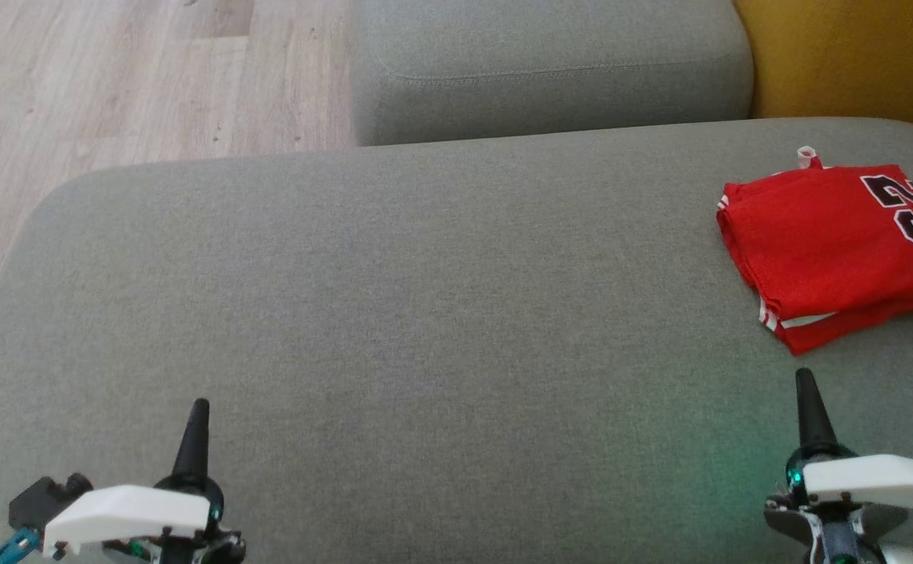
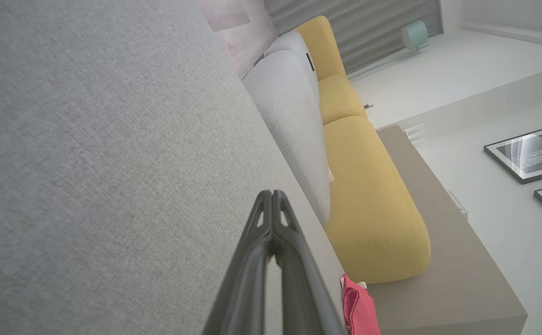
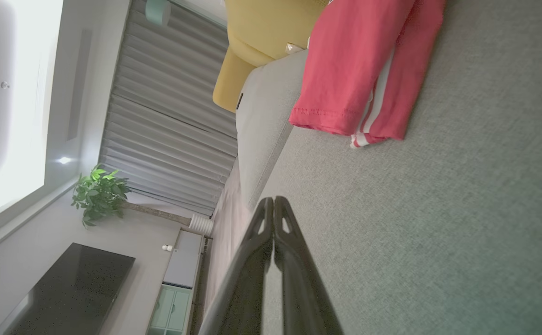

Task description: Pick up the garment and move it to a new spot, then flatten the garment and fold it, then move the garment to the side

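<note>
Two grey fabric cushions are seen in the head view: a broad sofa seat [image 1: 425,313] in front and a smaller block [image 1: 550,70] behind it. They are bordered by pale wood flooring [image 1: 111,78] and a yellow cushion [image 1: 848,55]. Grey pleated curtains [image 3: 159,116], a green potted plant [image 3: 96,193], a black screen [image 3: 66,288] and framed pictures [image 2: 526,151] are recorded in the wrist views.

The folded red jersey with white trim [image 1: 824,251] is located at the seat's right end and is cut off by the frame edge. Its black number is only partly visible.

The left gripper [image 1: 197,423] and right gripper [image 1: 807,392] are clenched on nothing, fingertips pressed together above the seat, and their bases are cropped.
</note>
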Controlling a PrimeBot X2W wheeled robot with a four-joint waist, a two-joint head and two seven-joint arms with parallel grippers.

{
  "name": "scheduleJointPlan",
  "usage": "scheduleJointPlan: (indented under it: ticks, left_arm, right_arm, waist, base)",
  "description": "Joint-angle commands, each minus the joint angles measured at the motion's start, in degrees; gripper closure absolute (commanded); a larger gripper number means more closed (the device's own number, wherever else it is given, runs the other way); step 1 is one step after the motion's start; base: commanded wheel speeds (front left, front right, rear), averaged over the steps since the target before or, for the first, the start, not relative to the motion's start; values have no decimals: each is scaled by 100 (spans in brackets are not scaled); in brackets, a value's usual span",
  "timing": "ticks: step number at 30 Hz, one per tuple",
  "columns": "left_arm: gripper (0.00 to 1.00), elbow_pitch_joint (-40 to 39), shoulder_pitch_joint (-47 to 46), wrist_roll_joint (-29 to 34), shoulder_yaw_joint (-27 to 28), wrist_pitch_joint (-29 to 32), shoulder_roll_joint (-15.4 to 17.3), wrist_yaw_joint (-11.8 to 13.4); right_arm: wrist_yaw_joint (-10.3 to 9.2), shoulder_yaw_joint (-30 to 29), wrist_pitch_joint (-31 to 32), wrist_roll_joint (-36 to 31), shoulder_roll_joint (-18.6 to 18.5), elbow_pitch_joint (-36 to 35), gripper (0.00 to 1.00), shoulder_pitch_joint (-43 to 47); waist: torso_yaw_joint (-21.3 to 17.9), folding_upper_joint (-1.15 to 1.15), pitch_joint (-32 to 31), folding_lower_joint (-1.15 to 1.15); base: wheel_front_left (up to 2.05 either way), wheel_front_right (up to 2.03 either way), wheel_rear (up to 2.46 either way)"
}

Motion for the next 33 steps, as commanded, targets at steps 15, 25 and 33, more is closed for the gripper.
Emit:
scheduleJointPlan:
  ticks: [15,25,33]
  left_arm:
    - [100,-45,-631,-1074,374,267,98,-227]
    - [100,40,-796,-1749,515,436,92,-339]
    - [100,117,-945,-2356,643,589,86,-440]
  right_arm:
    - [17,-140,263,1035,5,-268,100,-489]
    - [19,-267,431,1676,17,-287,100,-587]
    - [20,-383,584,2253,29,-304,100,-674]
  waist:
    - [-11,0,84,0]
    - [-18,0,141,0]
    - [-24,0,193,0]
  base:
    - [0,0,0]
    - [0,0,0]
    - [0,0,0]
